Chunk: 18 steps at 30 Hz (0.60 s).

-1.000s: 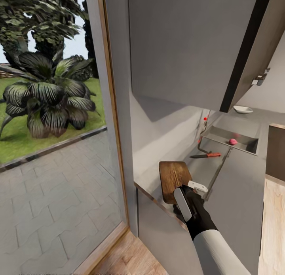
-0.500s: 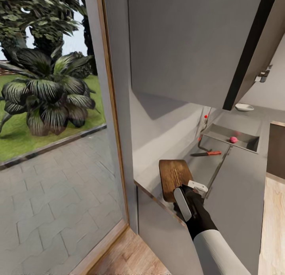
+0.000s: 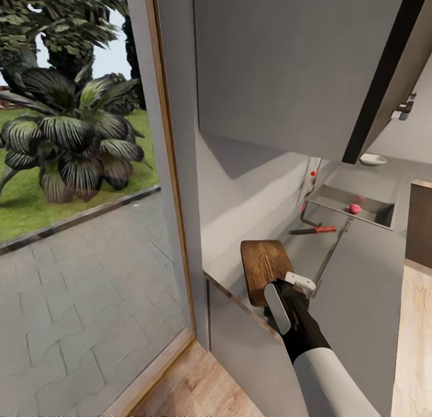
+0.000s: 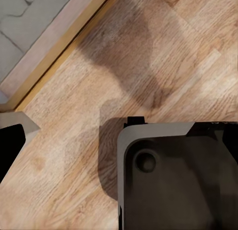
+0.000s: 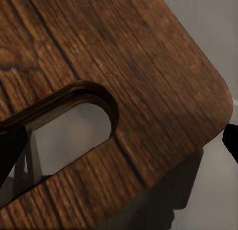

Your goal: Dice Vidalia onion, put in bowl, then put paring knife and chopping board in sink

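View shifted; right gripper [image 3: 287, 287] seemingly at chopping board [image 3: 265, 267].

Brown chopping board [image 3: 264, 268] on countertop [image 3: 354, 267]; onion [image 3: 354, 209] in sink [image 3: 336, 196].

Words: none can be read.
Numbers: none can be read.
Brand names and signs: none can be read.
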{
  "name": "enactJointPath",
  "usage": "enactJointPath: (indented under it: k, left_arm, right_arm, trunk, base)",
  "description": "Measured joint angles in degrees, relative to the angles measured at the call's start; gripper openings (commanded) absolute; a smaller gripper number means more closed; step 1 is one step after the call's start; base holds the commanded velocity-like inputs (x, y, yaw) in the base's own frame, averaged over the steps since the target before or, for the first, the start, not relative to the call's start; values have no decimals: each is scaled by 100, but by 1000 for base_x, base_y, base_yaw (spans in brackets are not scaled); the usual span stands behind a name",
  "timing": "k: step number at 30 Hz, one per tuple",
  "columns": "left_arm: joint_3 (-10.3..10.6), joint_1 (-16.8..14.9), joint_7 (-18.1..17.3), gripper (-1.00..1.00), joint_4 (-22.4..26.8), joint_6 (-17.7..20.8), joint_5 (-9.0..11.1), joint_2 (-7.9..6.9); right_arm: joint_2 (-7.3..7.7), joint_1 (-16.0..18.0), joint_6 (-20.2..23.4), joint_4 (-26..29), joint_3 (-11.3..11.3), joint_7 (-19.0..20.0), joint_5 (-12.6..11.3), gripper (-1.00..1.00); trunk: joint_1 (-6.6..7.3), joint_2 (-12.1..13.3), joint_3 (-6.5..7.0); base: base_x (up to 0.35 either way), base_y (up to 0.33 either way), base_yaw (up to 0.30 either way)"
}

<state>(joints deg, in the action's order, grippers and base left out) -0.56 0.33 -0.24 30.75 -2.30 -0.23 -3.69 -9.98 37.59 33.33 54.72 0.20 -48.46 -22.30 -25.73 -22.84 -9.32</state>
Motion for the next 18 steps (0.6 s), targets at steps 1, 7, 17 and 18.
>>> enactJointPath:
  k: [1, 7, 17, 18]
  left_arm:
    - [0, 0, 0, 100, 0, 0, -1, 0]
    - [0, 0, 0, 100, 0, 0, -1, 0]
    - [1, 0, 0, 100, 0, 0, 0, 0]
    - [1, 0, 0, 100, 0, 0, 2, 0]
  right_arm:
    - [0, 0, 1, 9, 0, -2, 1, 100]
    - [0, 0, -2, 30, -6, -2, -3, 100]
    - [0, 0, 1, 35, -12, 0, -5, 100]
    - [0, 0, 2, 36, -14, 1, -5, 100]
  trunk:
    - [0, 0, -5]
    - [0, 0, -18]
    - [0, 0, -20]
    - [0, 0, -20]
  base:
    - [0, 0, 0]
    - [0, 0, 0]
    - [0, 0, 0]
    - [0, 0, 0]
